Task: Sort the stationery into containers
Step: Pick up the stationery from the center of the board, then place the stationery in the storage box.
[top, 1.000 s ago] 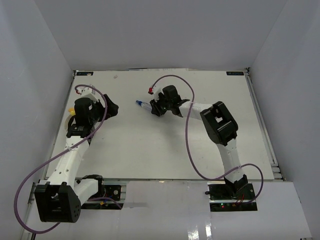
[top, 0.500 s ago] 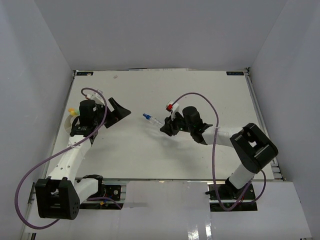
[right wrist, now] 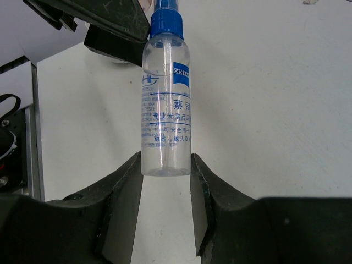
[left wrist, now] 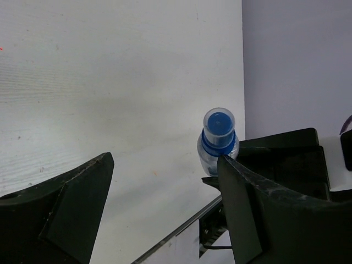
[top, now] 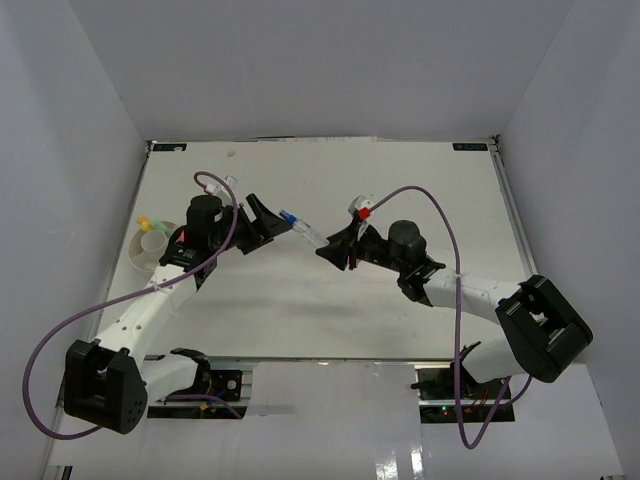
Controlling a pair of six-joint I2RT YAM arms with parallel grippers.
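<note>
A clear bottle (right wrist: 165, 110) with a blue cap and printed label is held at its base by my right gripper (right wrist: 165, 165), which is shut on it. In the top view the bottle (top: 305, 231) hangs above the table's middle, cap toward the left arm, with my right gripper (top: 336, 250) at its right end. My left gripper (top: 268, 216) stands open just at the cap. From the left wrist the bottle (left wrist: 219, 138) shows end-on beside the right finger, and nothing is between the jaws of my left gripper (left wrist: 165, 159). The white dish (top: 141, 257) sits at the left edge, partly hidden by the left arm.
Yellow and green pens (top: 147, 221) poke out at the dish's far side. Purple cables loop over both arms. Grey walls enclose the white table (top: 420, 190) on three sides, with a metal rail along its right edge.
My right arm has lifted the bottle. My left arm has swung from the dish to the bottle's cap, its jaws narrowing slightly.
</note>
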